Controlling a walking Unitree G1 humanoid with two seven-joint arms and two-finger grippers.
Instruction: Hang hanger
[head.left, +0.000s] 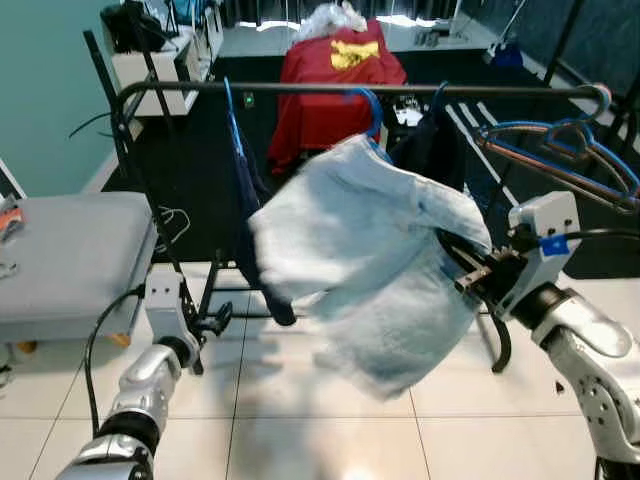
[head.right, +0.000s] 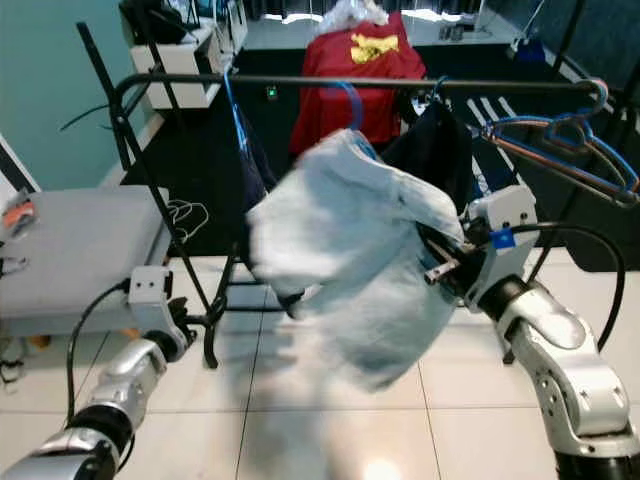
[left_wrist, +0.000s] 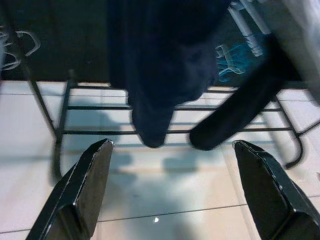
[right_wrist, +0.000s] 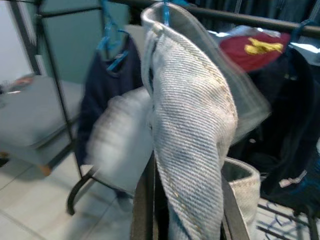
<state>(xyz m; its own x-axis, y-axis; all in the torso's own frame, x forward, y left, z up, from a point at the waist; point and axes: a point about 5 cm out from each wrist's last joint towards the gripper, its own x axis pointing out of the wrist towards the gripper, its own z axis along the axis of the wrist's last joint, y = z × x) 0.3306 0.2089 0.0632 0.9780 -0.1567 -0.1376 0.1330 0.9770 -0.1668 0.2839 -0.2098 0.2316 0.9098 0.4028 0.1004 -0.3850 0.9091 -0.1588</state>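
Low at the left, the left gripper (head.left: 205, 335) hangs with fingers spread wide, holding nothing. Right gripper (head.left: 462, 268) pinches the pale denim garment (head.left: 370, 260), whose blue hanger (head.left: 368, 105) hooks over the black rail (head.left: 400, 89).

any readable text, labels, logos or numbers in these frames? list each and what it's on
None can be read.
Red garment behind the rack: a yellow graphic, blurred, no letters legible.
Right end effector housing: a small blue patch, no characters discernible.
Pale denim garment on its blue hanger: no tag or print visible.
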